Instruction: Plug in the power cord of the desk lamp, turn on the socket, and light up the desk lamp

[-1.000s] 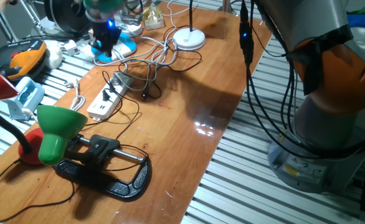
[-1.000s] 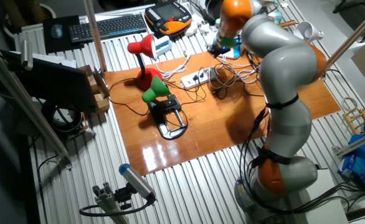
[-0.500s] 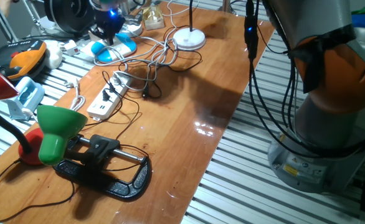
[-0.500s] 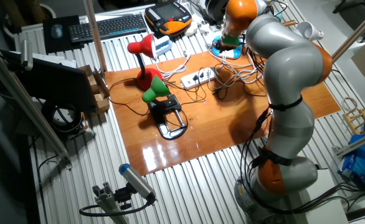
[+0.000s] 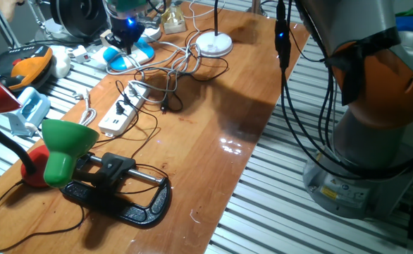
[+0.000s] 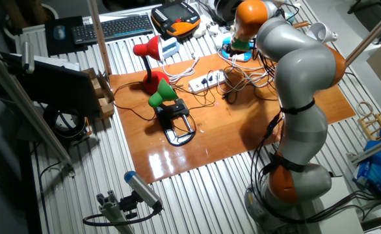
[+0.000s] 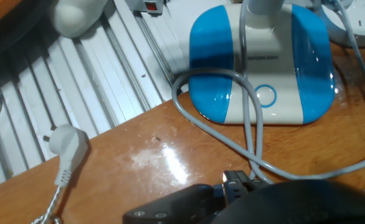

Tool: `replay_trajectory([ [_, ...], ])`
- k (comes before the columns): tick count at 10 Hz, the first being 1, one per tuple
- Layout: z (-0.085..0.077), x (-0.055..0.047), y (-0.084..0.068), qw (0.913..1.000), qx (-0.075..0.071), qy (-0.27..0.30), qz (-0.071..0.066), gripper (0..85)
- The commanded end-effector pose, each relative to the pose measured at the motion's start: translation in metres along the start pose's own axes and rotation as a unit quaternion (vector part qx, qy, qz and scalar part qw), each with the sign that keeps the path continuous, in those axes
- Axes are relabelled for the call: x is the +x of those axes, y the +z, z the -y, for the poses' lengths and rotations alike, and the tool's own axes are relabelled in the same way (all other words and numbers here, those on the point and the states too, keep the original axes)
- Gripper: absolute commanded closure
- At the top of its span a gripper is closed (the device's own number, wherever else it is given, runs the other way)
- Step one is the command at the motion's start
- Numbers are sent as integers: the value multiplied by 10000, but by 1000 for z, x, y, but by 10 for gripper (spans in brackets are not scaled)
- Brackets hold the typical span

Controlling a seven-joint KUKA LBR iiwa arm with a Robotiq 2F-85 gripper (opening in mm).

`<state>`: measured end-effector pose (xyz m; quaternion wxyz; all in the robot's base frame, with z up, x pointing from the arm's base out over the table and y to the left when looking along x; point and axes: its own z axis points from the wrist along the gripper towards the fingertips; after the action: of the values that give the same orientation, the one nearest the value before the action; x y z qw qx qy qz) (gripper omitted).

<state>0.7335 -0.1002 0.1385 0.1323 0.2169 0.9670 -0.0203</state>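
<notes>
The desk lamp's round white disc base (image 5: 214,44) stands at the table's far end, its thin dark stem rising out of frame. White cable, the power cord (image 5: 180,62), runs from it into a tangle. In the hand view a white plug (image 7: 68,146) on a thin cable lies on the wood near the table's edge. The socket (image 5: 122,111) (image 6: 207,80), a long white strip, lies left of the middle with a black plug in it. My gripper (image 5: 125,27) (image 6: 236,44) hovers over a blue-and-white lamp base (image 7: 263,62); its black fingers are visible at the bottom of the hand view.
A green-shaded lamp (image 5: 65,147) on a black clamp (image 5: 125,194) sits at the near left, with a red lamp (image 6: 148,53) beside it. Grey cables (image 7: 248,118) loop in front of the blue base. An orange pendant (image 5: 30,63) lies on the metal slats (image 7: 108,81) beyond the table edge.
The hand rose and shifted slightly toward the far side over the blue-and-white base during the first half second, and has hardly moved since. Nothing on the table moved.
</notes>
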Motion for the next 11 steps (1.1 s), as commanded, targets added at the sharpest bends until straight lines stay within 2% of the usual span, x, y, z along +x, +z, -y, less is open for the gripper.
replay_trajectory([
  [1, 0, -1, 3, 10000, 14, -4, -4, 850],
  [5, 2, -7, 18, 9999, 91, 50, 42, 850],
  [11, 1, -7, 20, 9999, 98, 129, 12, 850],
])
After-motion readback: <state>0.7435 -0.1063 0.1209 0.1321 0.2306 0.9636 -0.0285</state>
